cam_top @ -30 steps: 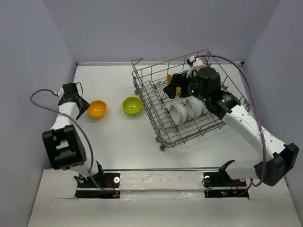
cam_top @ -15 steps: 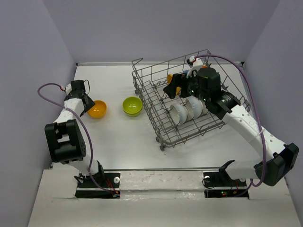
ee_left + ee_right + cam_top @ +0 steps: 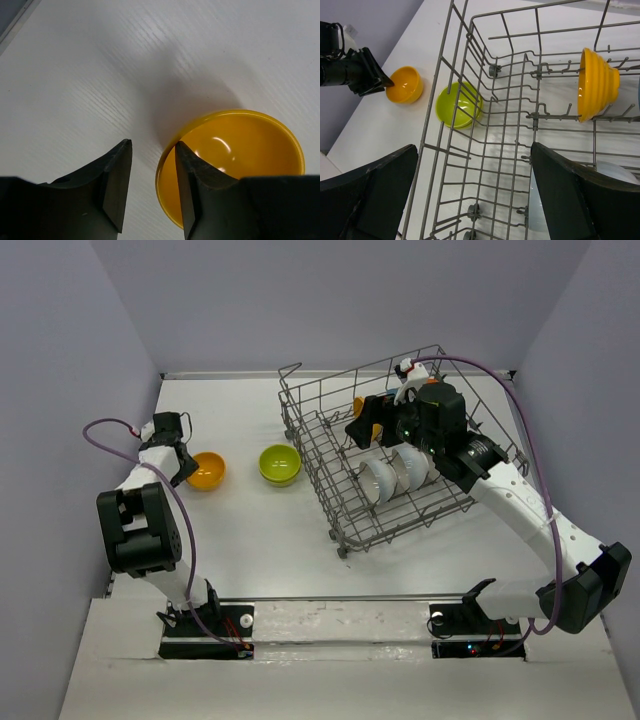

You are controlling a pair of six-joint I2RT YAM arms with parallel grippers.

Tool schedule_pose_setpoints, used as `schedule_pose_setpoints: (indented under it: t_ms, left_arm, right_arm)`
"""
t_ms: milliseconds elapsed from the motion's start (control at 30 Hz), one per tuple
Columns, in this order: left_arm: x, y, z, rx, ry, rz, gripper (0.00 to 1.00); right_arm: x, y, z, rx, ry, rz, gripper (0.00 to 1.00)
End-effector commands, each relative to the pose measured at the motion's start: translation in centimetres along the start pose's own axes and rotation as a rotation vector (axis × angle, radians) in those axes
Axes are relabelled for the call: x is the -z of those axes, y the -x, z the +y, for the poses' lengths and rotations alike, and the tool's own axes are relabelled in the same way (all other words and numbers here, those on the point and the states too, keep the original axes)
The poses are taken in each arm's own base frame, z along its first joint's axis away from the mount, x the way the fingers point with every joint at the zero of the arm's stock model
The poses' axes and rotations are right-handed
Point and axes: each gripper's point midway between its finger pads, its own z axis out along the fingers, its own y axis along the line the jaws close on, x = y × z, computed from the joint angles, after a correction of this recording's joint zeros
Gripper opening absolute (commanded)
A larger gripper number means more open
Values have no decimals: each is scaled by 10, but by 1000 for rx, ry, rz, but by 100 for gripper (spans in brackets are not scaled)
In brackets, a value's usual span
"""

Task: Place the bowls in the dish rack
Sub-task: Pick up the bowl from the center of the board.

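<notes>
Your left pincer (image 3: 151,150) stands apart astride the rim of the orange bowl (image 3: 235,155) on the surface (image 3: 75,75); close off-centre and the smooth wall may squirt out, well apart from the dish rack (image 3: 345,502)

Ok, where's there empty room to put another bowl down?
Bare table lies just in front of the orange bowl and green bowl. In the dish rack, the left rows are free; white bowls crowd the near right.

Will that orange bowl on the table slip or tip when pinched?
The orange bowl shows a glossy glare, so it may slip. The left gripper straddles its rim at one side, so it would likely tilt when lifted.
</notes>
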Motion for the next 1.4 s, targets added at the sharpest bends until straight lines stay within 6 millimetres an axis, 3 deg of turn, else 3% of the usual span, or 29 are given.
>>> schedule_pose_setpoints:
  t_ms: [0,267,467,600,767,1000,1033,1167,1267,1300,1367]
  left_arm:
    - [3,13,-4,4,3,-30,47]
    - [0,9,-8,0,-15,-13,31]
    - [8,8,-14,-6,-47,-17,18]
    - [15,7,-21,-19,-81,-17,1]
    - [27,12,-30,-35,-124,-33,0]
    - [66,27,-45,-99,-205,-93,0]
    - [74,30,-46,-106,-211,-105,0]
    - [98,40,-37,-129,-208,-161,0]
    - [115,43,-31,-137,-224,-185,0]
    - [118,42,-31,-138,-235,-186,0]
    - [128,39,-34,-157,-279,-179,0]
  right_arm:
    - [7,12,7,20,21,-39,100]
    - [6,9,8,21,27,-31,100]
    - [6,7,12,33,52,-16,100]
    - [11,12,27,80,105,-32,99]
    - [12,19,46,170,92,-51,96]
    - [2,25,91,316,146,-55,95]
    - [-5,16,104,349,176,-36,95]
    - [-20,17,146,507,258,-54,95]
    - [-33,13,165,589,299,-54,95]
    - [-40,2,177,616,343,-35,94]
    - [-44,5,190,658,403,-54,91]
